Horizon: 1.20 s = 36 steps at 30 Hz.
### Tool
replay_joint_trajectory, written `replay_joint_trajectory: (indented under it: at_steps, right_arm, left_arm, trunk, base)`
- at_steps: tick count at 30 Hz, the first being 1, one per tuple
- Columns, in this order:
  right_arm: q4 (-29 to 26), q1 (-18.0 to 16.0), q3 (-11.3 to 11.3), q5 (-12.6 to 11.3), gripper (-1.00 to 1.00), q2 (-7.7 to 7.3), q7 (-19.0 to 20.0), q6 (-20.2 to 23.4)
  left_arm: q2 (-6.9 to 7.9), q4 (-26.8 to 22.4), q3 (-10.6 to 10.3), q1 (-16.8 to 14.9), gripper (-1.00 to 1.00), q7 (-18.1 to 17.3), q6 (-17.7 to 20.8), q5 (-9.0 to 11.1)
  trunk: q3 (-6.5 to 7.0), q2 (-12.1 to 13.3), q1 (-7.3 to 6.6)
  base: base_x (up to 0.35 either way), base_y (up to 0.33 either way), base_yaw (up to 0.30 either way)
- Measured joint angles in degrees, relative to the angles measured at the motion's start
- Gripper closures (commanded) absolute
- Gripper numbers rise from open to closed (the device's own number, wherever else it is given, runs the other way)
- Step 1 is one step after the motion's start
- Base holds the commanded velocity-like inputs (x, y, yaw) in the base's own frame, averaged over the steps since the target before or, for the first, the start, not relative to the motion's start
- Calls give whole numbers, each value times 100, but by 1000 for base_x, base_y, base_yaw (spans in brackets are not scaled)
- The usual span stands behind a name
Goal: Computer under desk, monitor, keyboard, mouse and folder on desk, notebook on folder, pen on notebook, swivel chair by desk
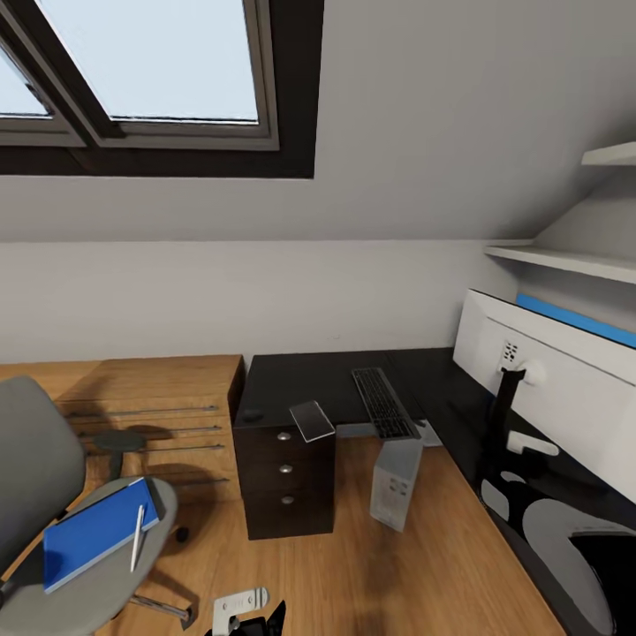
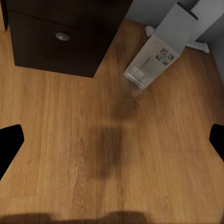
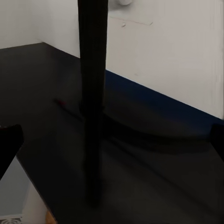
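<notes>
Down at the front, the left claw [image 2: 112,140] hangs over the bare wood floor [image 2: 70,140]. Its two dark tips sit far apart, so it is wide open and holds nothing. The right claw [image 3: 112,140] is also wide open and empty, up over the black surface [image 3: 42,93] close to the monitor's thin black stand [image 3: 93,93].

The thing to fetch next, I think, is the folder [image 1: 93,534]. It lies flat on the seat of the swivel chair [image 1: 35,468], off to the left of the robot, so the left arm is the nearer one. Its long side runs at a slant, from the near left up to the far right. It is bright blue with white page edges, and the thin white pen [image 1: 138,537] lies on its right end.

Farther in, the computer [image 1: 395,483] stands on the floor, upright. Behind it the keyboard [image 1: 383,403] and the notebook [image 1: 312,420] lie on the surface, and the monitor [image 1: 556,397] stands at the right.
</notes>
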Motion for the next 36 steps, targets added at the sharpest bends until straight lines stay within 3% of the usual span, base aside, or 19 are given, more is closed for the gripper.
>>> replay_joint_trajectory:
  at_steps: [4, 6, 11, 29, 36]
  right_arm:
    - [6, 23, 1, -3, -100, -48, 41, -84]
    - [10, 31, 3, -24, -100, -68, 325, -108]
    - [27, 33, 1, -39, -100, -86, 609, -112]
    - [104, 56, -3, -80, -100, -253, 1079, -111]
    - [143, 284, -15, -175, -100, -306, 1453, -271]
  left_arm:
    - [0, 0, -1, 0, -100, 1, 0, 0]
    - [0, 0, -1, 1, -100, 1, 0, 0]
    - [-6, 2, -6, 0, -100, 0, 0, 0]
    - [-9, 5, -10, 2, -100, -3, 7, -3]
    - [-27, 17, -13, 0, -100, -4, 9, -8]
  trunk:
    - [-72, -161, 88]
    - [-108, -241, 132]
    - [-198, -442, 242]
    - [-522, -1165, 637]
    - [-648, -1445, 791]
  base:
    - [0, 0, 0]
    - [0, 0, 0]
    - [0, 0, 0]
    - [0, 0, 0]
    - [0, 0, 0]
